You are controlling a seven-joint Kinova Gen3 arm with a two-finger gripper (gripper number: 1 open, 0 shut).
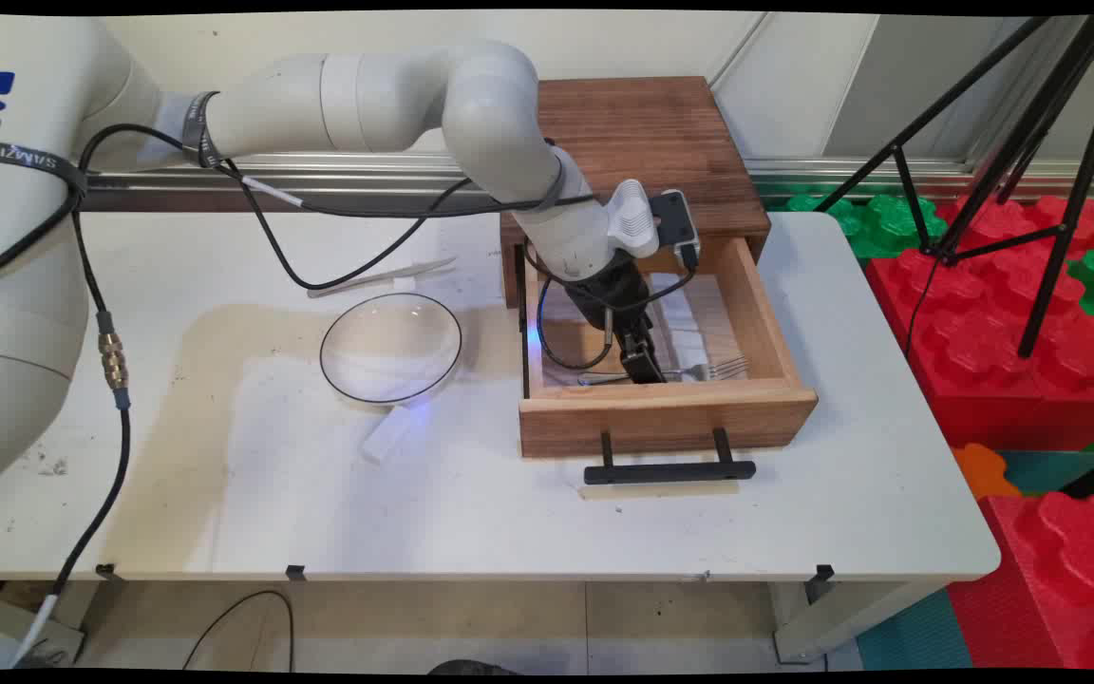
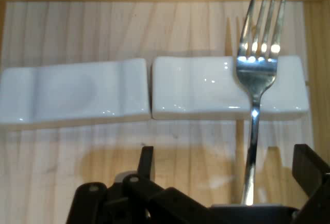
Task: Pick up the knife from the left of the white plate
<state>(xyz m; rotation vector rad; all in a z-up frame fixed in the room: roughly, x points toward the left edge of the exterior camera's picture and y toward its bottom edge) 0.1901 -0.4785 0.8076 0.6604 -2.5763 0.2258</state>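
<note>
My black gripper [image 1: 643, 367] reaches down into the open wooden drawer [image 1: 666, 418], near its front wall. In the hand view the gripper [image 2: 227, 158] stands open. A silver fork [image 2: 253, 105] lies on the drawer floor with its handle running between the fingers [image 2: 146, 158], closer to the right one and touching neither. The fork's neck rests on a white ceramic rest [image 2: 206, 92], and its tines reach past the rest toward the drawer wall. A second white rest [image 2: 72, 92] lies end to end with the first. In the main view the fork [image 1: 707, 370] points right.
The drawer belongs to a brown wooden cabinet [image 1: 647, 142] and has a black handle [image 1: 669, 470] in front. A dark-rimmed white plate [image 1: 390, 347] sits left of it, with a pale utensil [image 1: 386, 277] behind and a small white block [image 1: 393, 434] in front. Red foam blocks [image 1: 1003, 323] and a tripod [image 1: 1031, 142] stand at the right.
</note>
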